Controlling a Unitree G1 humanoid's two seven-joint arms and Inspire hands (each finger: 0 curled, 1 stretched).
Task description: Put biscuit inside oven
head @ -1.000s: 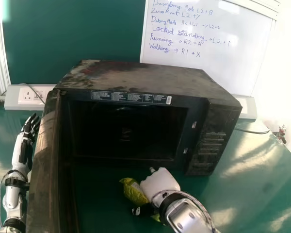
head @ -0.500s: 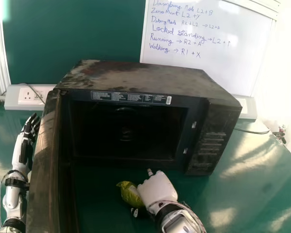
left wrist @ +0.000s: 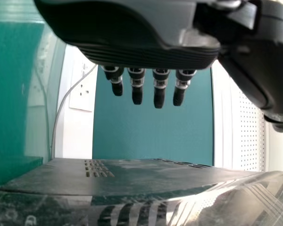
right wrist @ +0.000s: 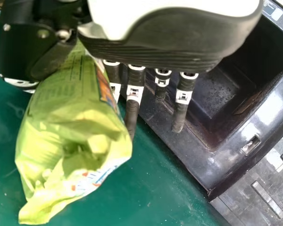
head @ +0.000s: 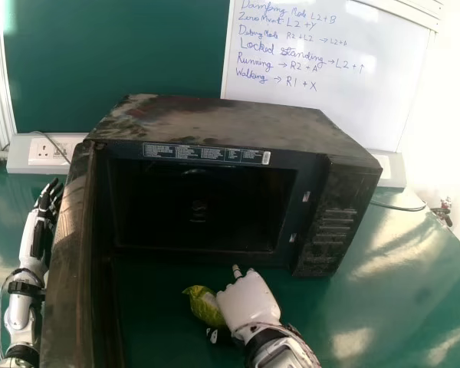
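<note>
The biscuit packet is pinched by the right robot hand in front of the open oven on the table, while the left robot hand is held released beside the door.

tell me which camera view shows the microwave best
The head view: it takes in the microwave nearly whole, its door open and its cavity facing the camera. The right wrist view shows part of the cavity and front frame; the left wrist view, an outer panel with vent holes.

A whiteboard stands beside a green panel.
</note>
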